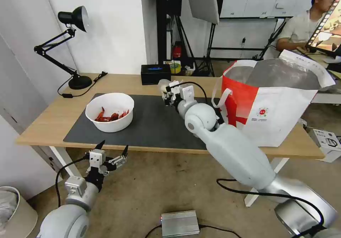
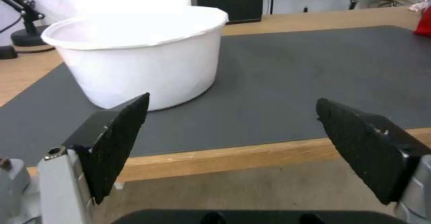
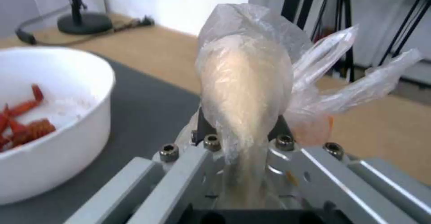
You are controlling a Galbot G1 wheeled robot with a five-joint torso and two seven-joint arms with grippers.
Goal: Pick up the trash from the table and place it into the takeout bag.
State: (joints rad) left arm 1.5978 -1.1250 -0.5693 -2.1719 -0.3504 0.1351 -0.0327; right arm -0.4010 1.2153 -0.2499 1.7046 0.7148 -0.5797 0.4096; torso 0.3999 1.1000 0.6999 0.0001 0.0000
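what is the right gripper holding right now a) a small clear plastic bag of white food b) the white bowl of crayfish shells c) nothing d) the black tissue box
a: the right gripper is shut on the small clear bag of white food, held above the dark mat, while the white bowl sits on the mat untouched.

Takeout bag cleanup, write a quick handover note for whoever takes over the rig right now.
Right gripper: shut on the knotted clear bag, held above the mat's far side, not yet over the takeout bag.
Left gripper: open, holding nothing, just in front of the table front edge, facing the white bowl.
Takeout bag stands open at the table's right end.
Left: drop the clear bag in, then the bowl of red shells.
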